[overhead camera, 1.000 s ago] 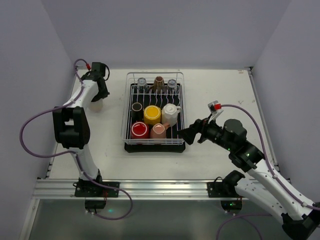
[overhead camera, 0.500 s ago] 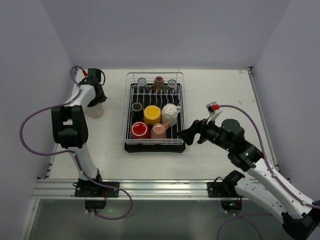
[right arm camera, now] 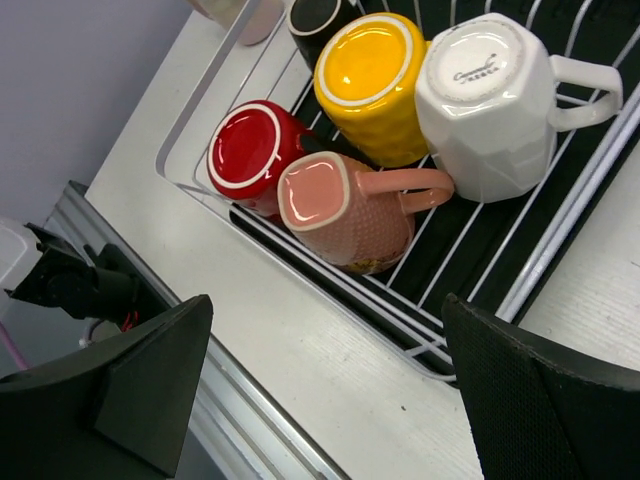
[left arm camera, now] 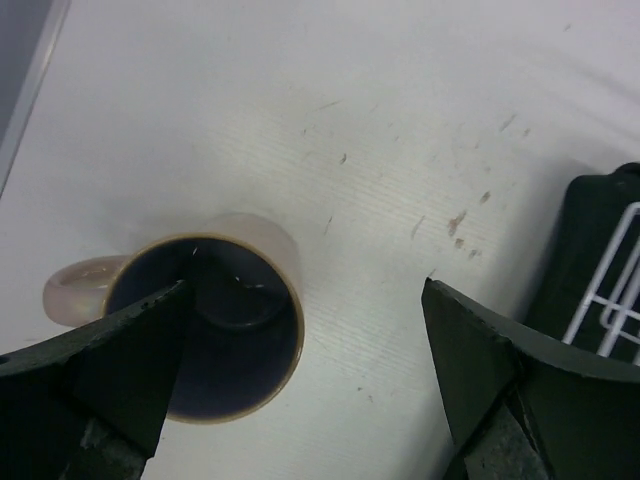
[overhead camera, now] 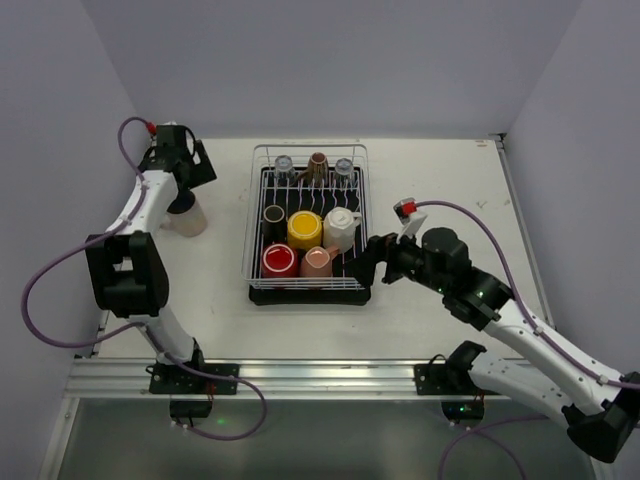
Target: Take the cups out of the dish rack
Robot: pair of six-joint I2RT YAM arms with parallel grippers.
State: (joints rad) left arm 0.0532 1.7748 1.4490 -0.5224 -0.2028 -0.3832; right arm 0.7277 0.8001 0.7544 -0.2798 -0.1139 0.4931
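Now | step: placing done, we judge: beige mug (left arm camera: 215,320) stands upright near the worktop's (overhead camera: 440,180) left edge, left gripper (left arm camera: 305,340) jaws wide apart over it | right gripper (right arm camera: 325,340) jaws apart to the right of the pink mug (right arm camera: 345,215) at the dish rack's (overhead camera: 310,148) near edge | next: we lower and close on it.

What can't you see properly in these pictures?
Top view: the three back cups in the dish rack are too small for detail.
Left wrist view: the left tool covers part of the mug; the rack runs off the right edge.
Right wrist view: the black cup is cut by the top edge.
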